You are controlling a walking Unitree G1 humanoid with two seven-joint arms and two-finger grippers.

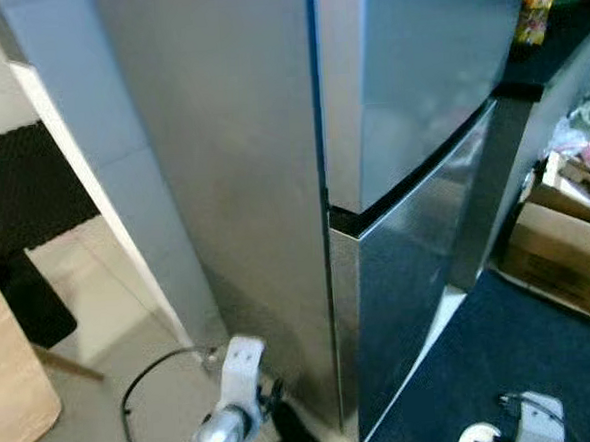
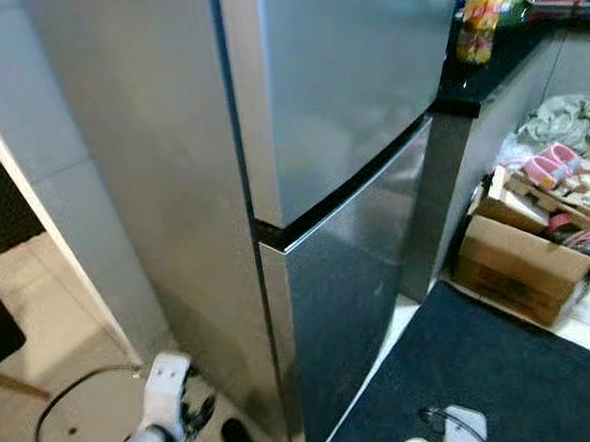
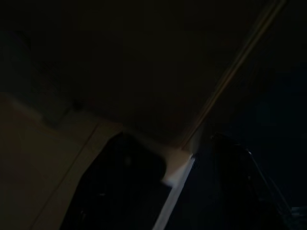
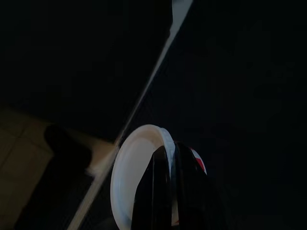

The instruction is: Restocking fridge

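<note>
Fridge standing directly ahead, both steel doors shut, its corner edge facing the robot. Right gripper hanging low over the dark mat, fingers clamping a white round container. Left gripper hanging near the fridge's base corner, fingers spread apart. Cardboard box sitting at the mat's far edge.

1. Left arm hangs low; left gripper points down, its fingers spread apart.
2. Right arm hangs low; right gripper fingers pinched together on a white tub.
</note>
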